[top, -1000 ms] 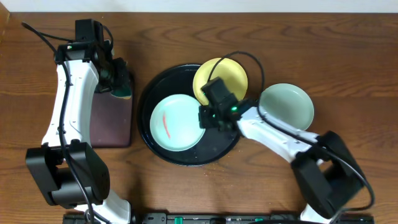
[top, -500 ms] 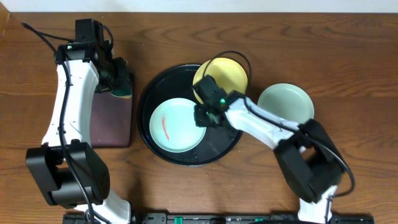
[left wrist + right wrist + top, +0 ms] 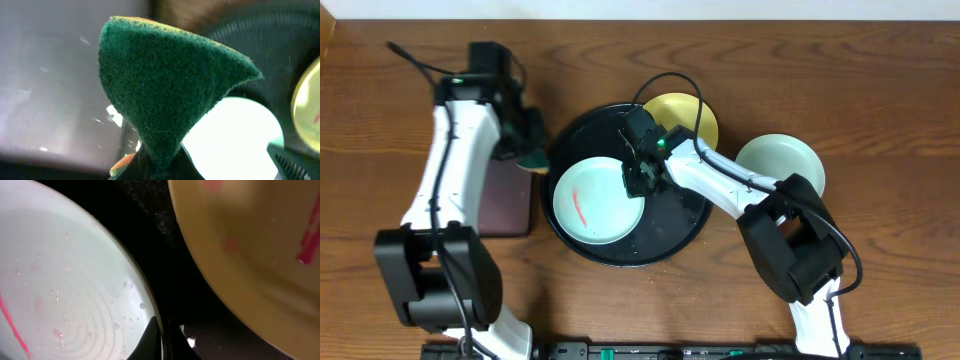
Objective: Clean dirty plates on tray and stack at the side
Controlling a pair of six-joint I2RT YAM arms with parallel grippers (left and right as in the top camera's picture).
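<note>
**Plates.** One mint plate (image 3: 592, 200) lies flat in the left half of the tray (image 3: 670, 232). A thin red smear (image 3: 578, 205) runs across its bowl, and the right wrist view shows water beads on it. The yellow plate (image 3: 692, 115) sits at the far right of the tray and appears to overlap the rim. The right wrist view shows a red streak (image 3: 307, 237) on it too. A second mint plate (image 3: 780, 165) rests on the surface (image 3: 880, 90) just right of the tray. No mark is visible on it from overhead.

**Claws.** The right claw (image 3: 636, 180) is down at the right rim of the smeared mint plate, in the bare black strip between that plate and the yellow one. Its tips are close together at the plate's edge. Whether they grasp the rim or only touch it cannot be told. The left claw (image 3: 520, 140) is clenched on a green sponge (image 3: 165, 85), which hangs over the left edge of the tray, beside a dark rectangular tray (image 3: 505, 205).

**Progress, as judged.** The work is at an early-to-middle stage.
- One plate appears clean and set aside.
- Two plates on the tray carry red marks and are yet to be wiped.
- No stack exists, since only a single plate lies at the side.

The step in hand appears to be steadying the smeared mint plate for the sponge. The yellow plate is left for after that, then stacking both on the plate at the right.
</note>
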